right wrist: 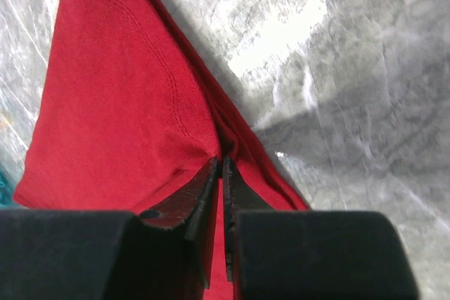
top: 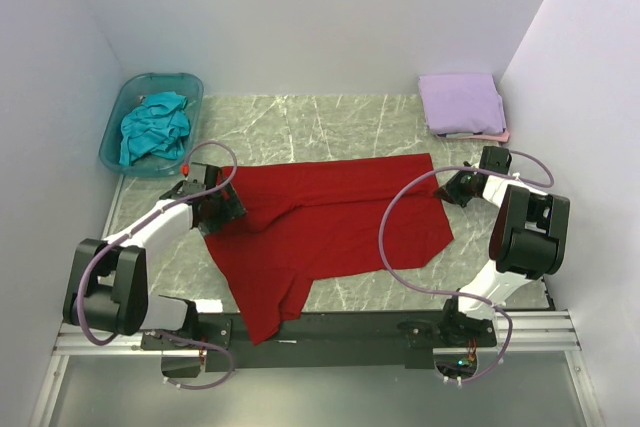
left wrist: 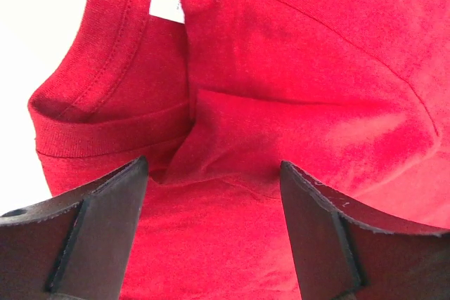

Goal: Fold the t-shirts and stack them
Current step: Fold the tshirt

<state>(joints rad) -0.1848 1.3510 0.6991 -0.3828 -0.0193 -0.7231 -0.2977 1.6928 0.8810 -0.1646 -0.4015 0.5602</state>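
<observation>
Top external view shows us the lavender t-shirt (top: 460,99) folded atop the pale pink t-shirt (top: 497,134), the teal t-shirt (top: 155,127) unfolded in its tub (top: 112,135), and the deep red t-shirt (top: 330,222) spread on the tabletop (top: 330,127), left tool (left wrist: 213,166) wide, right tool (right wrist: 219,163) pinching its edge.

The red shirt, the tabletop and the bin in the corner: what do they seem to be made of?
The red shirt looks like soft matte knit cloth, likely cotton jersey: fine grain, stitched hems, limp folds. The tabletop looks like grey-green stone with white veins and a slight sheen, perhaps marble, perhaps only a printed surface. The bin is see-through blue-green plastic with smooth walls.
</observation>
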